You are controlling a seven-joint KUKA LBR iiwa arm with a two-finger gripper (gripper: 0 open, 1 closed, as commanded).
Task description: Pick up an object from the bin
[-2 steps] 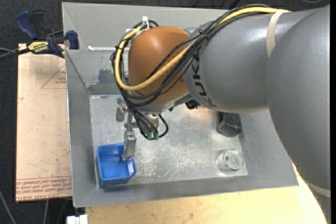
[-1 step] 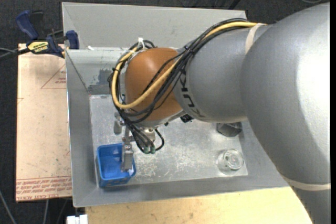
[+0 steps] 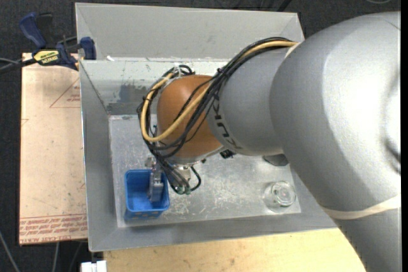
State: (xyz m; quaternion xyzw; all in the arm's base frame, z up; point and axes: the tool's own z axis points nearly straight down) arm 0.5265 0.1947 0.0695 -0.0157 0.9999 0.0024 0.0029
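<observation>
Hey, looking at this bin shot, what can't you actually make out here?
1. Camera view: much of the bin floor, middle and right, is hidden under the arm and its orange cover.
2. A dark thing at the arm's lower edge is mostly covered; kind unclear.
3. Inside of the blue box, lower left: the gripper stands in it, hiding what it may hold.
4. The clear round thing, lower right: lid or cup, cannot tell.

Scuffed matt metal bin [image 3: 217, 202] holds a smooth blue plastic box [image 3: 135, 193].

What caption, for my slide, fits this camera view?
The gripper hangs inside a small blue box, lower left of the bin.
</observation>
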